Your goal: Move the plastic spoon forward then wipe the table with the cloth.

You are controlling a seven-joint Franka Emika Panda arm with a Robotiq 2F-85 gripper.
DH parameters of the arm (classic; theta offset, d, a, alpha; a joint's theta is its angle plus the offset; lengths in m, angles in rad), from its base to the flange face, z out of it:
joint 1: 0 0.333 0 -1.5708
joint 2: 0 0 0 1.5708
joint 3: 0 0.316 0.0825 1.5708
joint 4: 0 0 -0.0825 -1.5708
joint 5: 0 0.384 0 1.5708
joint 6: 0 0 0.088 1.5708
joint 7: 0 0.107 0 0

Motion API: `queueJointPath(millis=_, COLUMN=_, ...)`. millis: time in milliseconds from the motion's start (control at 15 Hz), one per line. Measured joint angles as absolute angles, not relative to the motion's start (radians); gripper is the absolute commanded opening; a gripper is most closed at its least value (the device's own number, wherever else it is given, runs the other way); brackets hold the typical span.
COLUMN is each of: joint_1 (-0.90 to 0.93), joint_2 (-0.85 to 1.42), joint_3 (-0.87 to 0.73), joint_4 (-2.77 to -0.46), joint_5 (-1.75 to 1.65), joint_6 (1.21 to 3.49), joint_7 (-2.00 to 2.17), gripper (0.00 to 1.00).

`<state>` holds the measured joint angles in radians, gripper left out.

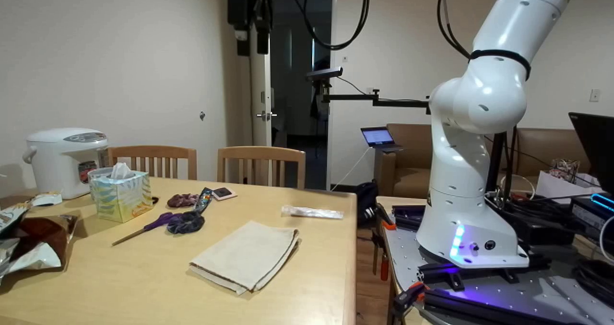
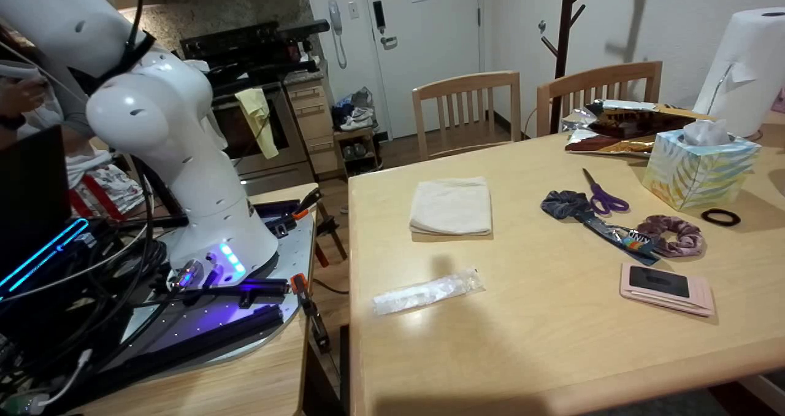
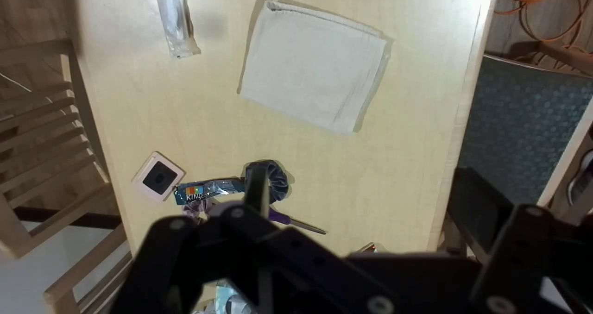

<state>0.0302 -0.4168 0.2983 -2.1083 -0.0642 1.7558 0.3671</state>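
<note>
The plastic spoon (image 1: 314,213) looks slim and white inside a clear wrapper, so its exact shape is hard to see. It lies flat near the table edge on the robot's side, and also shows in an exterior view (image 2: 429,291) and the wrist view (image 3: 175,15). The cloth (image 1: 249,255) is beige and folded flat beside the spoon; it also shows in an exterior view (image 2: 452,207) and the wrist view (image 3: 315,68). Both rest on the light wooden table (image 1: 144,282). My gripper (image 1: 253,47) is high above the table, fingers apart (image 3: 366,193), with nothing between them.
Purple scissors (image 2: 607,201), dark (image 2: 564,204) and mauve (image 2: 671,235) scrunchies, a snack bar (image 2: 619,238) and a pink wallet (image 2: 667,288) lie farther along the table. A tissue box (image 2: 702,164), snack bags (image 2: 638,121), a paper towel roll (image 2: 742,66) and a white water boiler (image 1: 67,162) stand beyond.
</note>
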Motion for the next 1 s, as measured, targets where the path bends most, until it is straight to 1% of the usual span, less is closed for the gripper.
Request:
queueJointPath(millis=467, joint_1=0.044, joint_2=-0.415, joint_3=0.263, joint_4=-2.108, joint_5=-0.066, joint_6=1.761, joint_7=0.367, gripper=1.0)
queueJointPath(millis=1000, joint_1=0.039, joint_2=-0.358, joint_3=0.161, joint_4=-2.108, joint_5=-0.067, joint_6=1.761, joint_7=0.348, gripper=1.0)
